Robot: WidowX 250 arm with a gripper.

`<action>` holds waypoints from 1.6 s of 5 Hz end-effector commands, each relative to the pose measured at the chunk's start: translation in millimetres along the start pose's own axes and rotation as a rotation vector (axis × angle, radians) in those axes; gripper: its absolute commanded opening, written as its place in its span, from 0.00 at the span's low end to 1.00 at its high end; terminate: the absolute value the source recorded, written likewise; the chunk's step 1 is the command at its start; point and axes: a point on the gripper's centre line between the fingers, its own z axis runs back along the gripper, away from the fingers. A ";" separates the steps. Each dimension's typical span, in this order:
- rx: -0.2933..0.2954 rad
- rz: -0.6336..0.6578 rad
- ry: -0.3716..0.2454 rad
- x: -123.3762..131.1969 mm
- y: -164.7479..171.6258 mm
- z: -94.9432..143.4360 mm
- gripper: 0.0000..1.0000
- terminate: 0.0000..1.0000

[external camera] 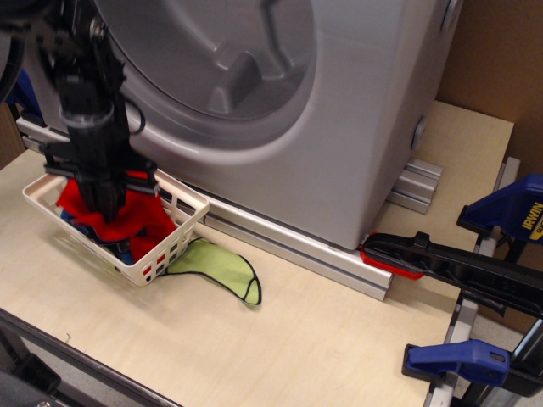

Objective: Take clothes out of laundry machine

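Observation:
The silver-grey laundry machine (356, 127) stands at the back, and its round opening shows only the bare ribbed grey drum (212, 51). My black gripper (103, 208) points straight down into the white lattice basket (182, 231) at the left. It is shut on the bright-red cloth (75, 199), which hangs around the fingers and rests low in the basket. The fingertips are hidden by the cloth. A second red piece (157, 227) lies against the basket's right wall. The blue jeans-shaped piece (121, 247) is mostly covered.
A lime-green black-edged piece (216, 264) lies on the table just right of the basket. A black and red clamp (458, 267) and blue clamps (462, 360) sit at the right edge. An aluminium rail (288, 242) runs along the machine's base.

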 end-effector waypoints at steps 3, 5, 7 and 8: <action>-0.020 0.175 -0.145 -3.0 9.7 27.6 1.00 0.00; 0.051 0.176 -0.121 10.2 5.4 67.6 1.00 0.00; 0.051 0.176 -0.121 10.2 5.4 67.6 1.00 0.00; 0.051 0.176 -0.121 10.2 5.4 67.6 1.00 1.00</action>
